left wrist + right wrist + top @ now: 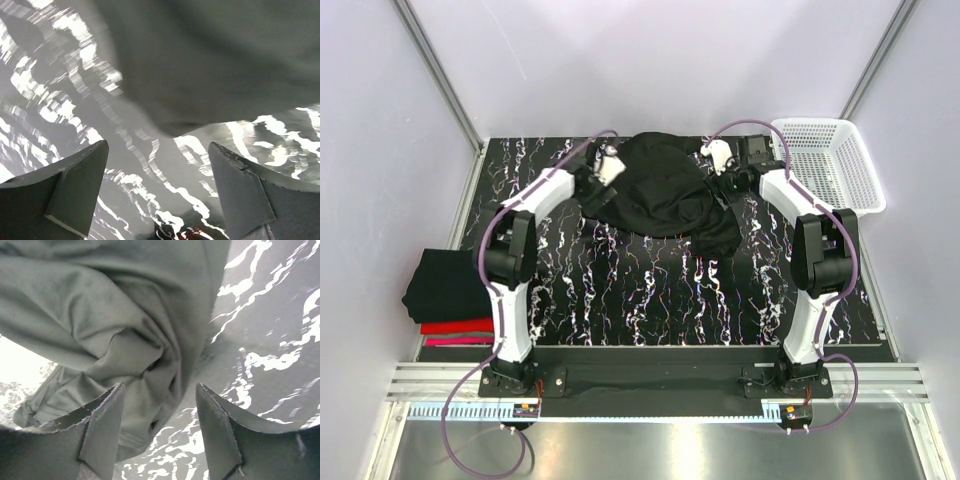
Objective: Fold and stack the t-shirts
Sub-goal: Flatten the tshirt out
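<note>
A plain black t-shirt (663, 190) lies crumpled in a heap at the far middle of the table. My left gripper (157, 145) hovers open at its left edge, with only bare table between the fingers; the cloth (210, 65) is just ahead. At the heap's right side my right gripper (160, 386) is open, and a bunched fold of the shirt (100, 325) hangs loose beside its left finger, not pinched. A stack of folded t-shirts (448, 285), black over red (455, 327) over pink, sits on the table's near left corner.
A white mesh basket (828, 160) stands at the far right corner. The black marbled table (650, 290) stretches from the heap to the arm bases. Enclosure walls and metal posts close in the back and sides.
</note>
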